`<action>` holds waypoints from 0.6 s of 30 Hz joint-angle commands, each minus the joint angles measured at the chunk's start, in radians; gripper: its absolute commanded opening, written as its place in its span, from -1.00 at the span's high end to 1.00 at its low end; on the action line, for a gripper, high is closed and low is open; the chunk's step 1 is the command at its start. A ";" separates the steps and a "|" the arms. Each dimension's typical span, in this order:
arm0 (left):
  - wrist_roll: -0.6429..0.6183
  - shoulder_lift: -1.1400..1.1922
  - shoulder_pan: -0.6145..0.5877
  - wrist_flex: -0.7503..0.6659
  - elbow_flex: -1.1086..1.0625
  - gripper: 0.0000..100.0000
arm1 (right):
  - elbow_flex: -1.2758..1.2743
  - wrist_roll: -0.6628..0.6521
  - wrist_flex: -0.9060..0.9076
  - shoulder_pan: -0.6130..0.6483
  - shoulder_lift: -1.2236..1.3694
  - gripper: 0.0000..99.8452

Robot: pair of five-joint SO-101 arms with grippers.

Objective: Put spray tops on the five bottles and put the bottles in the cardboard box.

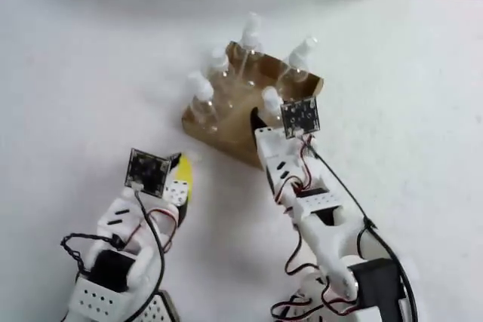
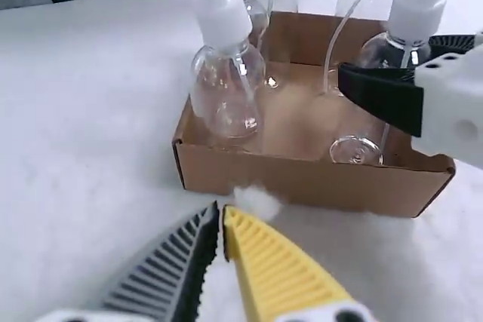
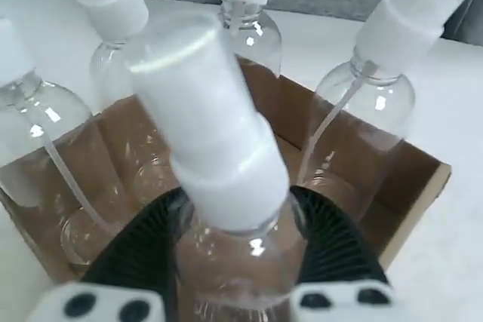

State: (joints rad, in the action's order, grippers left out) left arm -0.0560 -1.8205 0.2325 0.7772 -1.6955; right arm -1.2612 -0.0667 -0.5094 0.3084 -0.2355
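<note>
High view: cardboard box (image 1: 226,135) sits mid-table (image 1: 90,73), five clear bottles (image 1: 202,103) upright inside, each with a white spray top (image 1: 250,28) on. At the box's near side the right gripper (image 1: 266,115) reaches over the edge. Right wrist view — its black fingers (image 3: 143,246) press on both sides of one bottle (image 3: 234,262) just under the cap, pinching it. That bottle is inside the box and the other four bottles (image 3: 370,103) stand around it, farther in. Low over the table, near the box but apart from it, is the left gripper (image 1: 181,171). Left wrist view — its grey and yellow fingers (image 2: 264,262) are pressed together with nothing between them. A small white tuft (image 2: 256,200) lies between the tips and the box wall.
</note>
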 commanded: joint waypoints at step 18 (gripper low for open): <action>0.009 -0.008 -0.007 -0.028 0.003 0.96 | 0.015 -0.012 -0.005 0.004 0.007 0.64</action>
State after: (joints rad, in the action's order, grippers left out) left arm -0.0560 -1.8205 0.2325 0.7772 -1.6955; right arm -1.2566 -0.0667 -0.5171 0.3161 -0.2248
